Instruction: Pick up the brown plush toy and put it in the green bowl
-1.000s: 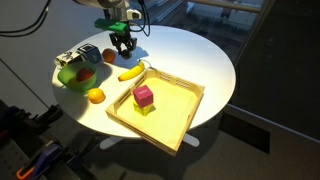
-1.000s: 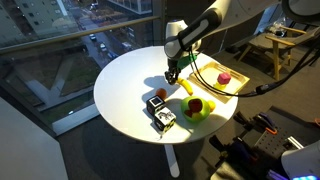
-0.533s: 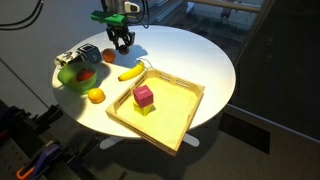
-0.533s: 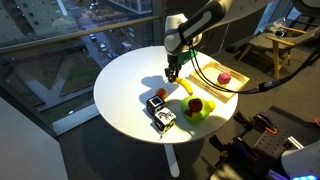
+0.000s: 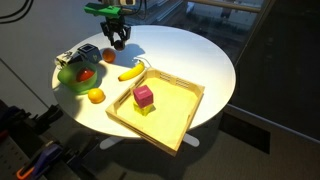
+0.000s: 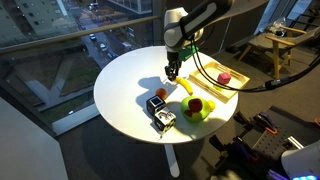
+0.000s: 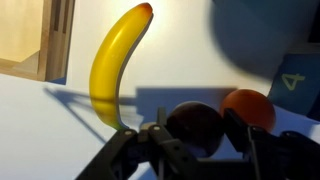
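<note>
I see the green bowl point(image 5: 72, 80) near the edge of the round table point(image 5: 190, 55), with a red round piece point(image 5: 86, 72) lying in it. The wooden tray point(image 5: 175, 115) carries a pink cube point(image 5: 143, 95) on a yellow block point(image 5: 147, 108). My arm comes in from above, wrist pointing straight down. The gripper point(image 5: 119, 42) hangs over the table with its fingers clamped on the brown plush toy point(image 7: 195, 122), held apart from the bowl. In the wrist view a banana point(image 7: 112, 65) and an orange fruit point(image 7: 248, 106) show close by.
</note>
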`<action>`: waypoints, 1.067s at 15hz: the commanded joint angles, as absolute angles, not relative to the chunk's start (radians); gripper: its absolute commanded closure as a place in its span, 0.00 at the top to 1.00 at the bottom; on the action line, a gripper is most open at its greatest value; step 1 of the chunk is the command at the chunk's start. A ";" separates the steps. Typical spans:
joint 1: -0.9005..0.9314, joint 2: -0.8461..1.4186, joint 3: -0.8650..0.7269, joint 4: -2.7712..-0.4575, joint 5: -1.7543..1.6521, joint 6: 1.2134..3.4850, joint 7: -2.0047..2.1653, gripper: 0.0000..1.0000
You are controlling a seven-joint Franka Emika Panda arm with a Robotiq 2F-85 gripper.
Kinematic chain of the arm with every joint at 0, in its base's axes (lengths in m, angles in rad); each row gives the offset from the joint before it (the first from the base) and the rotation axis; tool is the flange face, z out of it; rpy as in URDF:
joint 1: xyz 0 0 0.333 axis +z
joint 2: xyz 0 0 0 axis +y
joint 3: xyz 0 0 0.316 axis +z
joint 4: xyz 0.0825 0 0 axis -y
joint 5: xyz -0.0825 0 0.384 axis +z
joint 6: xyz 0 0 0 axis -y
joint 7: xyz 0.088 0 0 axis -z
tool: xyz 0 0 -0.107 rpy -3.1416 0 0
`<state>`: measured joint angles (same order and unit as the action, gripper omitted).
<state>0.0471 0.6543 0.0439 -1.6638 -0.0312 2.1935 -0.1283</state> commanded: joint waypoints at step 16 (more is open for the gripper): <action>0.117 0.411 0.060 -1.938 -0.078 2.188 -0.056 0.34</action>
<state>0.1017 0.4796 0.0657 -1.8664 -0.0520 2.1847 -0.1163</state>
